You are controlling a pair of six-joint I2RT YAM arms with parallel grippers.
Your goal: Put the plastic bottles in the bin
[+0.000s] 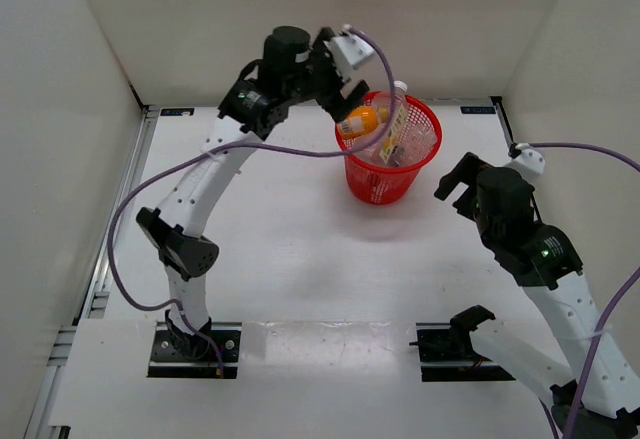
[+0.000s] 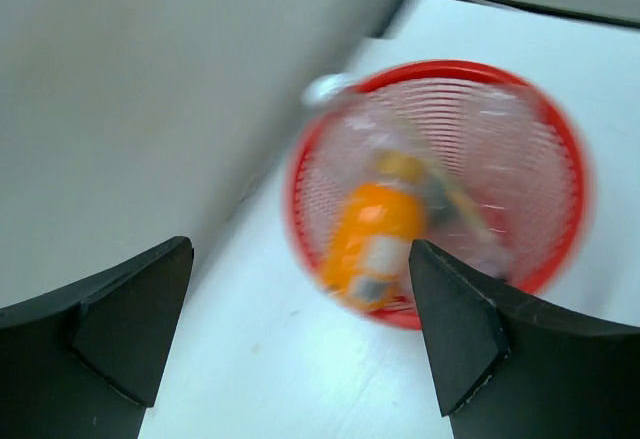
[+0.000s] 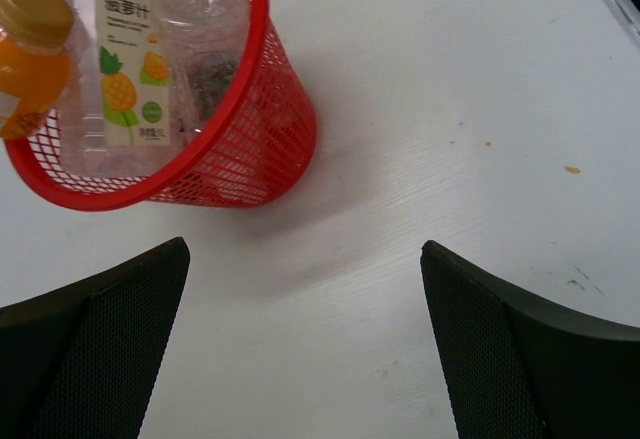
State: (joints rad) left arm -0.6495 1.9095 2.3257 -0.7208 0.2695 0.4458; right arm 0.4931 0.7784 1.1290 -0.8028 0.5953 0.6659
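White bench [image 1: 300, 259], boxed in by plain white walls [image 1: 60, 109].

Top external view: the bin [image 1: 375, 187], a tapered red plastic lattice, stands upright at the far side, right of centre. The left tool [image 1: 345, 99] hovers just beside the bin's left rim, jaws spread and holding nothing. Just beside the tool, the orange bottle [image 1: 360, 121] sits within the bin's mouth, its long axis tilted. The right tool [image 1: 455, 184] hangs apart from the bin on its right, so the left arm is the nearer. No bottle shows on the bench.

Left wrist view: blurred. The orange bottle lies ahead of and below the parted jaws, cap end farther from the camera. Whether it rests or is in the air cannot be told.

Right wrist view: jaws wide, nothing between them. A squarish clear labelled bottle [image 3: 130, 69] and a plain clear bottle [image 3: 210, 49], the latter crumpled, stand packed inside the bin. The orange bottle leans at the rim, cap up.

Judgement: the binning looks all but complete.
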